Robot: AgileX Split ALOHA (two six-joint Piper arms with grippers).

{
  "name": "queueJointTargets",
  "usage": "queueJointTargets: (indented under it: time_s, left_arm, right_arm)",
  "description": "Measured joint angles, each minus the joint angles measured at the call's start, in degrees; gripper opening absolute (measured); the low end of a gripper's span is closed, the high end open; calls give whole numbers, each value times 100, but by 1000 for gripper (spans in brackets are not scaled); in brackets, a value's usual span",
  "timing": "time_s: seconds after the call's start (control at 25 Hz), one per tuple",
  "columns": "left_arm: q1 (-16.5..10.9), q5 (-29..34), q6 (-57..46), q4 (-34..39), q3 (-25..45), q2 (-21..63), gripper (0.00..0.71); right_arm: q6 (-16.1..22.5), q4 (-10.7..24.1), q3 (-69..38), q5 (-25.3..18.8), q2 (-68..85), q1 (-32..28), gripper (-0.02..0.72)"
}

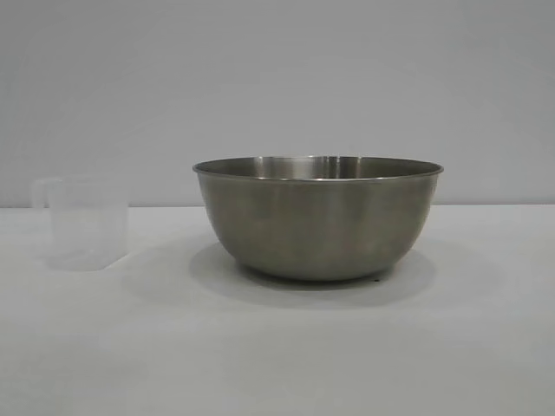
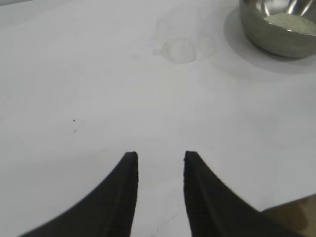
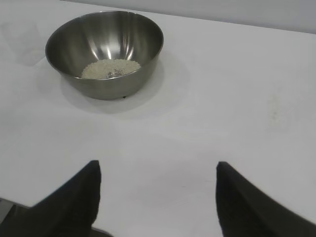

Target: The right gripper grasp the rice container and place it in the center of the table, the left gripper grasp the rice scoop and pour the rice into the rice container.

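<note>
In the exterior view, we see the bare white table (image 1: pixel 277 355) nearest us, and on it the rice container (image 1: pixel 317 221), a large brushed steel bowl standing upright near the middle. Beside it on the left, apart from it, stands the rice scoop (image 1: pixel 85 224), a frosted plastic cup, upright on the tabletop.

In the left wrist view, we look past the left gripper (image 2: pixel 160 157), whose 2 black fingers hang over bare table with only a narrow gap between them and nothing in it. Farther off we make out the scoop (image 2: pixel 180 34), faint against the white surface, and beyond it the steel bowl (image 2: pixel 281 27) with a layer of rice (image 2: pixel 291 22) in its bottom.

In the right wrist view, we see the right gripper (image 3: pixel 158 168) with its 2 fingers spread wide and empty above the table. Well ahead sits the bowl (image 3: pixel 104 52), and the rice (image 3: pixel 110 68) forms a shallow patch on its floor.
</note>
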State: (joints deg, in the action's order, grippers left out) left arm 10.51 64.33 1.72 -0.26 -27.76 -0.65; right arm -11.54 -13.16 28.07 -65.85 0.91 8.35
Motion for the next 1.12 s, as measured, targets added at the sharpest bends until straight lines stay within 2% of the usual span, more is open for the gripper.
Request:
queueJointTargets:
  time_s: [0.12, 0.16, 0.36, 0.52, 1.12]
  left_arm:
    - [-16, -9, 0, 0, 0, 40, 178]
    - [-97, -9, 0, 0, 0, 72, 178]
    - [-845, -9, 0, 9, 9, 170, 178]
    - [-1155, -9, 0, 13, 9, 170, 178]
    - [-1177, -9, 0, 26, 9, 170, 178]
  right_arm:
    - [0, 0, 0, 0, 0, 0, 422]
    - [0, 0, 0, 0, 0, -21, 422]
    - [0, 0, 0, 0, 0, -471, 422]
    - [0, 0, 0, 0, 0, -758, 422]
    - [0, 0, 0, 0, 0, -796, 422]
